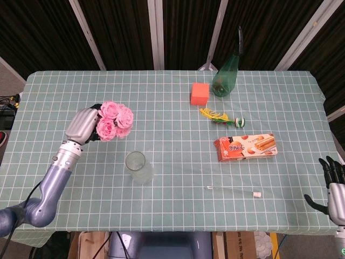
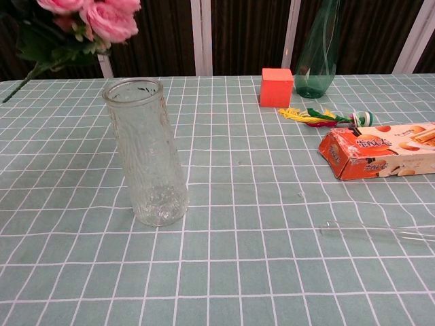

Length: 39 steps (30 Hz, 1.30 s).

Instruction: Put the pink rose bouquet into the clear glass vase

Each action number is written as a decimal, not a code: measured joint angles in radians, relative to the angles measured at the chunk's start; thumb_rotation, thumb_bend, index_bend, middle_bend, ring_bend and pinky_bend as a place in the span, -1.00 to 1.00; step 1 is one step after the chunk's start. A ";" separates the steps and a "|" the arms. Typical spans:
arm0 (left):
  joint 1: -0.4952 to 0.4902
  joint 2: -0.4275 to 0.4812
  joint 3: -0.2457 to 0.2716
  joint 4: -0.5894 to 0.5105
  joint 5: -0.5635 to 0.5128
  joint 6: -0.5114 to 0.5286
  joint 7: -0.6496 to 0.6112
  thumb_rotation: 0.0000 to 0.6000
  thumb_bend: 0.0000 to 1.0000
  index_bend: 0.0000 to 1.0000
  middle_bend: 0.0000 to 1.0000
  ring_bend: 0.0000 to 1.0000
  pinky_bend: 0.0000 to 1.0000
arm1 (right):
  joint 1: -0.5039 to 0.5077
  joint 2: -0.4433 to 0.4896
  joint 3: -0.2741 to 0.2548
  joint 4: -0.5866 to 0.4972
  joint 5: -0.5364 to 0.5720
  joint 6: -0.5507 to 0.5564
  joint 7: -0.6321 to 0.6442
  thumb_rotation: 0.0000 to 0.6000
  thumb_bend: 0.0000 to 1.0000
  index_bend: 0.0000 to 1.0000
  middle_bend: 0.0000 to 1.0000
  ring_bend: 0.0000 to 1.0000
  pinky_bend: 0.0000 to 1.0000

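My left hand grips the pink rose bouquet and holds it in the air, up and to the left of the clear glass vase. In the chest view the roses hang at the top left with a green stem slanting down to the left; the hand itself is out of that frame. The vase stands upright on the checked cloth with nothing in it. My right hand hangs past the table's right front corner, fingers apart, holding nothing.
An orange cube and a green glass bottle stand at the back. A yellow-green tassel, a biscuit box and a thin clear rod lie to the right of the vase.
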 measured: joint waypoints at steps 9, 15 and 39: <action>0.080 0.122 -0.069 -0.195 0.143 0.056 -0.240 1.00 -0.04 -0.50 -0.40 -0.48 -0.28 | -0.005 0.007 0.000 0.001 -0.007 0.007 0.023 1.00 -0.58 -0.81 -0.91 -0.94 -1.00; 0.088 0.133 -0.085 -0.290 0.234 0.071 -0.342 1.00 -0.04 -0.51 -0.42 -0.49 -0.30 | -0.009 0.012 0.001 0.005 -0.011 0.013 0.042 1.00 -0.58 -0.81 -0.91 -0.94 -1.00; 0.023 0.055 -0.112 -0.465 0.195 0.071 -0.428 1.00 -0.04 -0.51 -0.42 -0.49 -0.31 | -0.018 0.021 0.006 0.012 -0.014 0.026 0.077 1.00 -0.58 -0.79 -0.91 -0.94 -1.00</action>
